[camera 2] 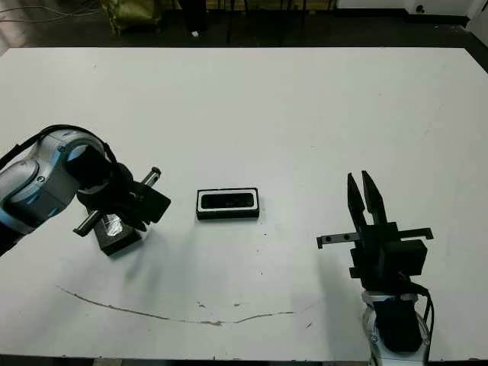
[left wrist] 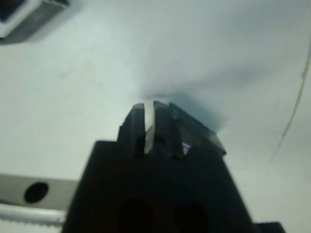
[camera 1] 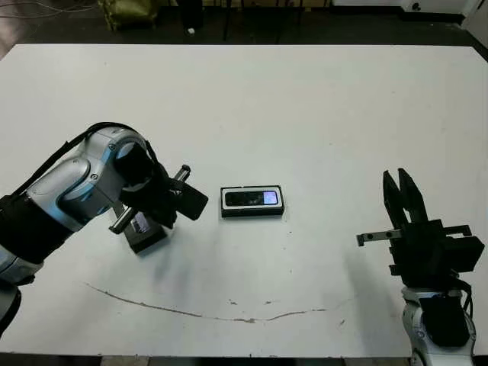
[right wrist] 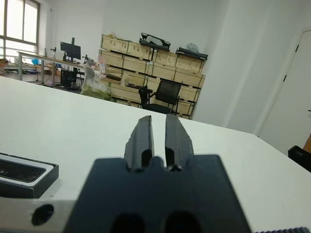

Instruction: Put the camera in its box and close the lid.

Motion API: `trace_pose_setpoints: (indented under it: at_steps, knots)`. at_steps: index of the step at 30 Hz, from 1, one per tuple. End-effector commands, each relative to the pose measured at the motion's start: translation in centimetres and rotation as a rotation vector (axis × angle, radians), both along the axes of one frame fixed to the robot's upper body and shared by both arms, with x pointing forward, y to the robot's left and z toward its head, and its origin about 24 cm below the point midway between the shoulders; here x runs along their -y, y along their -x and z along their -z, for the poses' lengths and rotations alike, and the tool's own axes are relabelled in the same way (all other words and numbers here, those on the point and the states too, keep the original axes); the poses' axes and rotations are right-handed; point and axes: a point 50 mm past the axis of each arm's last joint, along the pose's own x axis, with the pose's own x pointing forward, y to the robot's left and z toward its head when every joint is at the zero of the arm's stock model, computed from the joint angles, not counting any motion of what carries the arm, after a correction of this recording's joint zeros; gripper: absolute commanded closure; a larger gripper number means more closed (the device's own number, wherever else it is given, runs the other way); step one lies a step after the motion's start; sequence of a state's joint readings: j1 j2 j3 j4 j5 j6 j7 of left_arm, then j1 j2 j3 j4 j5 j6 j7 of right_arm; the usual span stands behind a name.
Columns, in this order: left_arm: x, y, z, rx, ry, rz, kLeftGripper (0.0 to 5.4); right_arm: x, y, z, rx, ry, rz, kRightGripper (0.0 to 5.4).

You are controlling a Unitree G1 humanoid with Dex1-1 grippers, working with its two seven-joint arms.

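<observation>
The box (camera 1: 252,210), a black tray with white lining, sits mid-table with the camera (camera 1: 245,199) lying flat inside it, a bluish patch at its right end. The lid (camera 1: 145,233), black with a silvery strip, lies to the box's left, partly under my left gripper (left wrist: 146,114). That gripper's fingers are together with nothing between them, and the lid (left wrist: 197,127) shows right beside them. My right gripper (camera 1: 402,192) points forward, about level, at the front right, shut and empty, well clear of the box (right wrist: 26,177).
A thin dark scratch (camera 1: 213,313) runs across the table (camera 1: 305,114) near its front edge. An olive bag (camera 1: 130,11) and dark floor lie past the far edge. The right wrist view shows an office chair (right wrist: 167,94) and stacked crates beyond the table.
</observation>
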State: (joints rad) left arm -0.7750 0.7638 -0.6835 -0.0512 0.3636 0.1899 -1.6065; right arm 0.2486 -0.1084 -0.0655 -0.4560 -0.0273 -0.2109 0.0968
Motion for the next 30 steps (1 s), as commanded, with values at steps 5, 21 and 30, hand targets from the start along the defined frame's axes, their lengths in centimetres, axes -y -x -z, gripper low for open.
trace_pose_setpoints:
  at_steps: [5, 21, 30]
  knots:
    - [-0.6, 1.6, 1.2, -0.046, -0.067, 0.036, 5.40, 0.2, 0.1, 0.5, -0.023, -0.008, 0.003, 5.39]
    - [-2.4, 2.6, 1.5, -0.054, -0.174, 0.103, 5.40, 0.4, 0.1, 0.4, -0.038, -0.003, 0.020, 5.39]
    - [-3.4, 2.7, 1.5, -0.061, -0.207, 0.112, 5.40, 0.2, 0.2, 0.4, -0.041, 0.001, 0.015, 5.39]
